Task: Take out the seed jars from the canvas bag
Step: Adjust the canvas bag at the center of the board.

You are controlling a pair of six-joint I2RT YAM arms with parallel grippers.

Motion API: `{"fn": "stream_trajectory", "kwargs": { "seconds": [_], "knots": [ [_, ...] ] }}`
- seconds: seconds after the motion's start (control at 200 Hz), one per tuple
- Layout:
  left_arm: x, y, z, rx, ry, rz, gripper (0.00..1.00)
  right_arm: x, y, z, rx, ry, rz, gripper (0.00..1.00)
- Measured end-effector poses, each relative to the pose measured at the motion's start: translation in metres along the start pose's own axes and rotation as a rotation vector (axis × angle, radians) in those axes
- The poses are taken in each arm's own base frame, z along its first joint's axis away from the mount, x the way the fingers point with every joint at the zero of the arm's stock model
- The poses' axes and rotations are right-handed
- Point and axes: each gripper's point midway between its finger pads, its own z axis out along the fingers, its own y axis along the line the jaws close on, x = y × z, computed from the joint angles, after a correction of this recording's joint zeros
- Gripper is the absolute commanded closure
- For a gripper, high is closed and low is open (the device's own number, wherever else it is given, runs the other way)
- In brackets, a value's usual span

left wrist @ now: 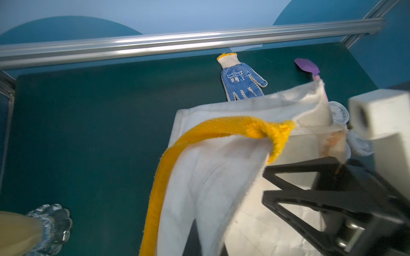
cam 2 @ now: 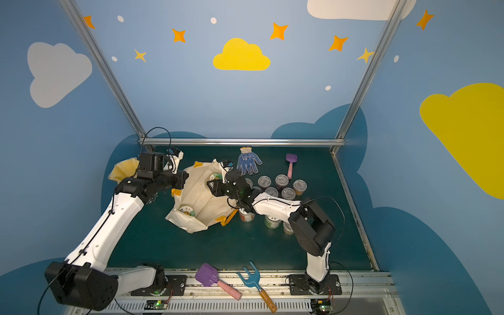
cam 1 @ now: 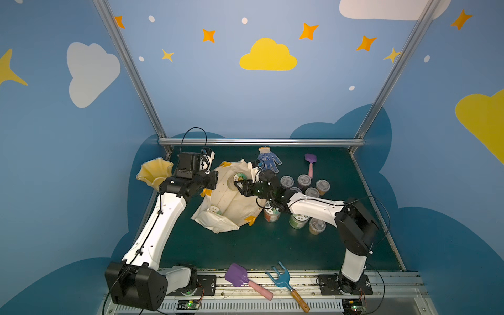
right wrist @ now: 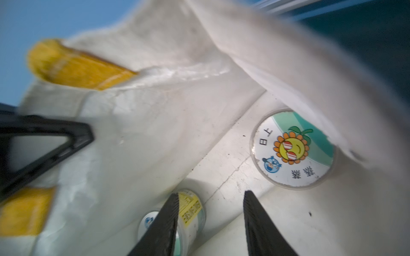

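Right wrist, seed jar (right wrist: 292, 149) just beyond tool (right wrist: 211, 192)

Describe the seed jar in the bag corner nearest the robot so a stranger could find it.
Find the cream canvas bag slumped open mid-table. In its corner nearest the robot's bases sits a seed jar, white-green sunflower lid facing up. The bag's other jar sits farther back, beside the right gripper, and similar jars stand outside the bag.

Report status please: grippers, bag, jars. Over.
Left gripper shut on canvas bag rim. Right gripper open inside bag. Two seed jars seen inside, flap over one.
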Motion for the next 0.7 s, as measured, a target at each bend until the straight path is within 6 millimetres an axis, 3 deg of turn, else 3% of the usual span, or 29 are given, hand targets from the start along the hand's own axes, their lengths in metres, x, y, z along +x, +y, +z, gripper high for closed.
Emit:
{"fn": "stream_trajectory", "kwargs": {
  "seconds": [0.17, 0.27, 0.4, 0.701],
  "knots": [
    [-0.018, 0.004, 0.001, -0.022, -0.011, 0.048, 0.96, 0.002, 0.001, -0.003, -0.016, 0.012, 0.000, 0.54],
    [-0.023, 0.006, 0.004, -0.032, -0.016, 0.066, 0.96, 0.009, -0.002, -0.004, -0.014, 0.031, 0.001, 0.59],
    [-0.019, 0.001, 0.006, -0.024, -0.016, 0.079, 0.96, 0.013, -0.004, -0.004, -0.010, 0.042, -0.006, 0.68],
    [0.004, -0.029, 0.003, 0.020, -0.038, 0.122, 0.96, 0.036, -0.007, -0.010, 0.050, 0.062, -0.124, 0.74]
  ]
}}
